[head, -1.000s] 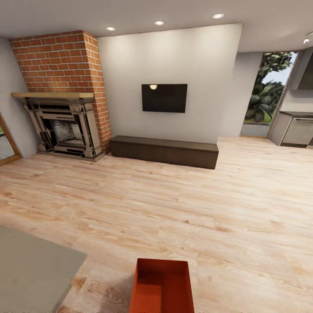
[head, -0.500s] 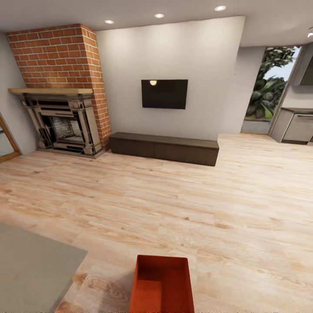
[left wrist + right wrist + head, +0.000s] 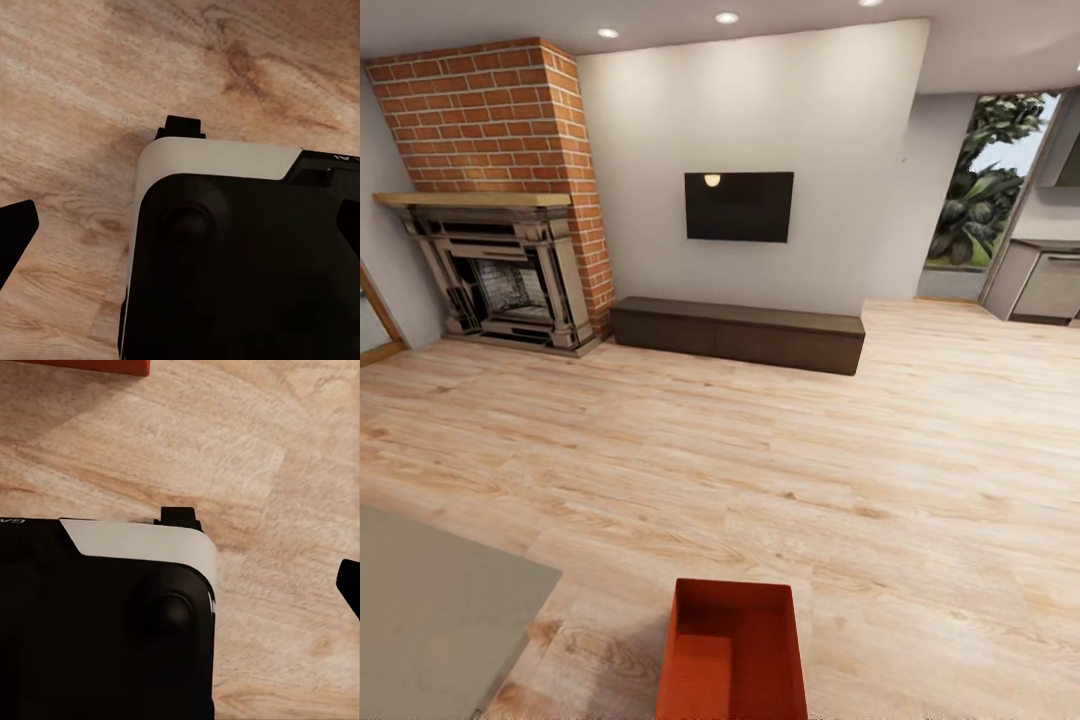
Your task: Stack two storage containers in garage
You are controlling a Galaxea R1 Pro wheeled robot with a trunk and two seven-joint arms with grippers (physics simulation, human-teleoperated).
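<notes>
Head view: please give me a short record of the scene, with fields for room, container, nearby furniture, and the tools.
room: living room, light wood-plank floor
container: one red-orange storage container, lidless, empty, on the floor at the near edge
nearby furniture: grey table left of the container; brick fireplace; dark-brown low cabinet under a wall TV
tools: both grippers open and empty in the wrist views
</notes>
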